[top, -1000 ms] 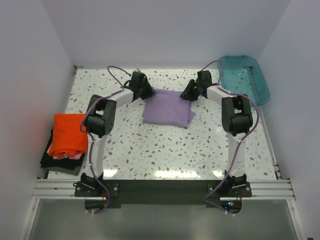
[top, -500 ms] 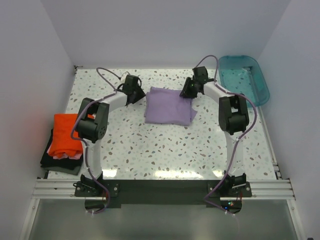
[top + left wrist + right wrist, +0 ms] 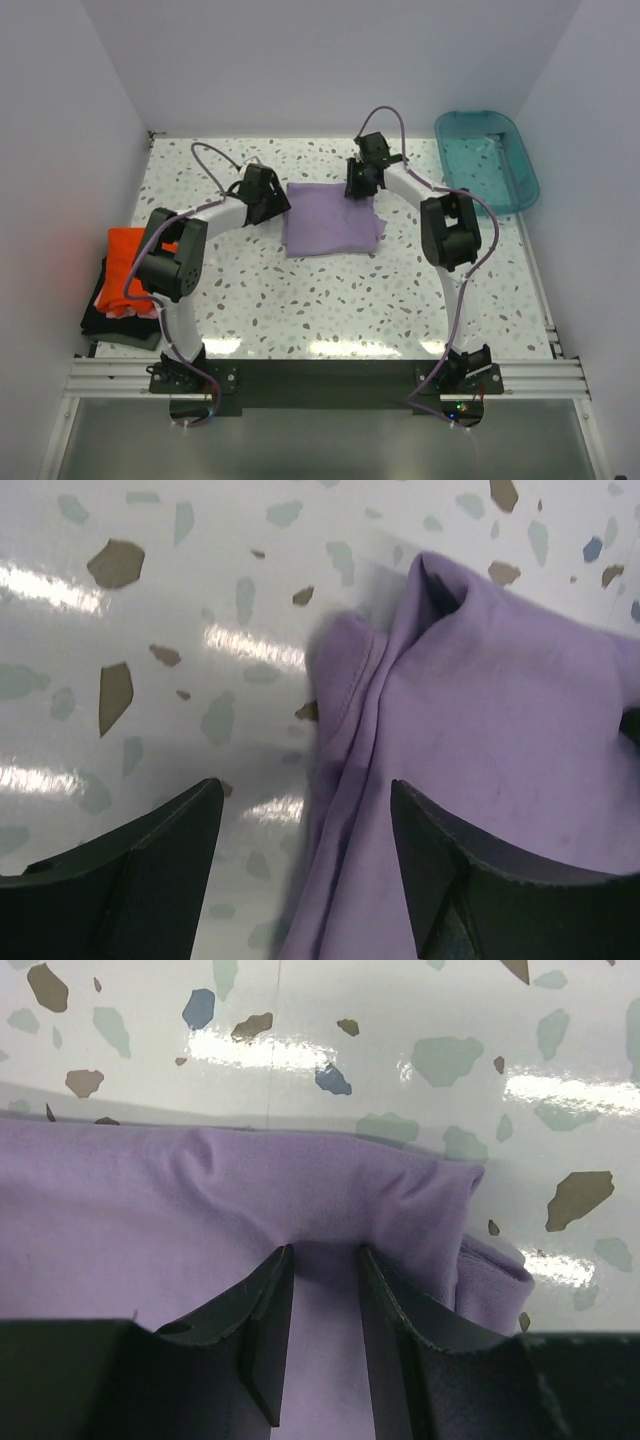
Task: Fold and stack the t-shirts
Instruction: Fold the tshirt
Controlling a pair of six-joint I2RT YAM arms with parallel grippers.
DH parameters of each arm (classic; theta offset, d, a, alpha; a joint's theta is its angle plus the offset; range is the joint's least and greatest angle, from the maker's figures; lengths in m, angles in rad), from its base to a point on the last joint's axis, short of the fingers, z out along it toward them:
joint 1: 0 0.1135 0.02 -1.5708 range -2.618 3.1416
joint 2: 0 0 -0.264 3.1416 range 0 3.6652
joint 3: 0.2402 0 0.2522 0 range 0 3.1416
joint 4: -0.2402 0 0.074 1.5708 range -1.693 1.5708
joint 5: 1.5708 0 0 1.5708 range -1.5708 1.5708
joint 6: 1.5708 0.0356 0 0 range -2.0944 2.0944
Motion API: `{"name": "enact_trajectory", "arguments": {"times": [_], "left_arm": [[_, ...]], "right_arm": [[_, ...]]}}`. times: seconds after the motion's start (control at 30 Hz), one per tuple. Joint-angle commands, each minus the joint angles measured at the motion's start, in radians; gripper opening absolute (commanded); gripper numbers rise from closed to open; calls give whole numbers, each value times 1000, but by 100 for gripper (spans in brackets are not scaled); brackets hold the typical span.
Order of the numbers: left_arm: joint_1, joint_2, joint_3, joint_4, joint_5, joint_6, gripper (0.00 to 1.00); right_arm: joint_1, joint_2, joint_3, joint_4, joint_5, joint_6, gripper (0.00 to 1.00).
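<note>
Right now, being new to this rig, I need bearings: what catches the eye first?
A folded lavender shirt lies mid-table, the right gripper part open near its far edge, the left gripper open at its left edge. An orange-red shirt tops a stack at left; a teal tub sits far right.

Teal tub (image 3: 524, 186) at far right corner of speckled table (image 3: 340, 300).
</note>
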Motion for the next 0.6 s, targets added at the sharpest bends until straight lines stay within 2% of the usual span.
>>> {"name": "enact_trajectory", "arguments": {"times": [0.0, 0.03, 0.27, 0.37, 0.57], "left_arm": [[-7, -119, -69, 22, 53, 40, 73], [-7, -139, -88, 19, 50, 34, 82], [-8, -263, -192, -35, 52, 48, 84], [-8, -219, -148, -64, 108, 86, 83], [-8, -132, -85, -145, 109, 71, 78]], "right_arm": [[24, 37, -13, -124, -33, -61, 37], [34, 33, -20, -125, -38, -65, 37], [65, -3, -33, -130, -75, -78, 40], [70, -14, -17, -139, -79, -73, 41], [67, -4, 35, -148, -116, -88, 47]]}}
